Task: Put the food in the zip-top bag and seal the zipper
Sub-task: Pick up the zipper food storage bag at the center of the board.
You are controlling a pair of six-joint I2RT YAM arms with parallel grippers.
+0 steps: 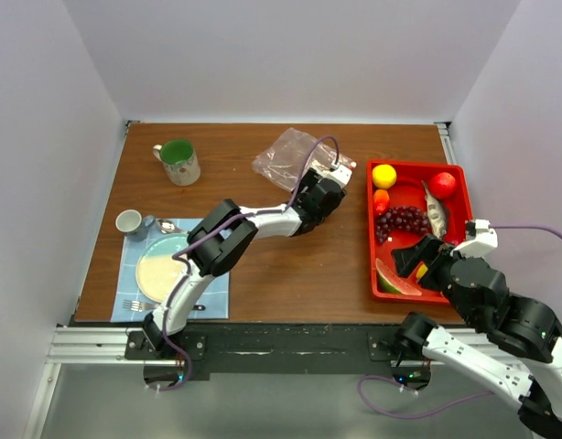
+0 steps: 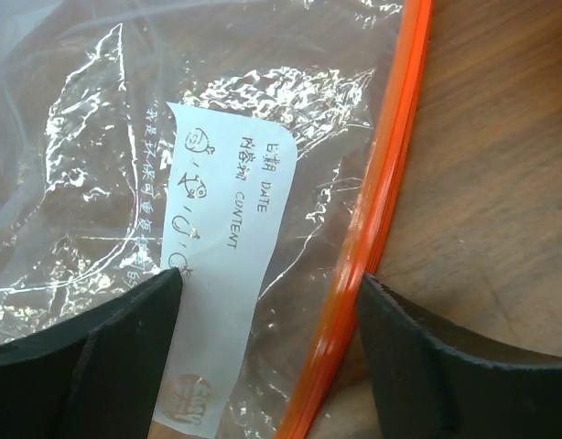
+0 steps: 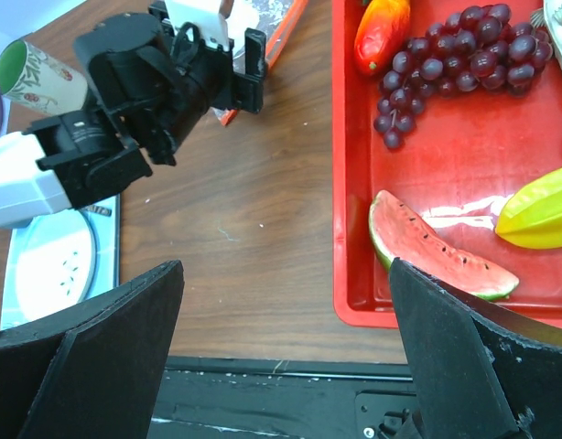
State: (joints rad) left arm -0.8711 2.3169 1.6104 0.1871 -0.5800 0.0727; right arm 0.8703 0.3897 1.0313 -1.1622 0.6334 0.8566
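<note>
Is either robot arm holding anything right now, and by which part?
Nothing is held. The left tool stands open astride the zip-top bag's zipper edge; the right tool hangs open above the red tray's edge, empty.

A brown table with pale walls around it.
The wooden table (image 1: 290,274) fills the middle of the top view. A back wall (image 1: 290,55) stands along the top of the frame, a left wall (image 1: 34,137) on the left side and a right wall (image 1: 528,91) on the right side. The light is soft. A metal rail (image 1: 89,344) lies along the table's bottom edge, with grey floor (image 1: 281,407) below it.
</note>
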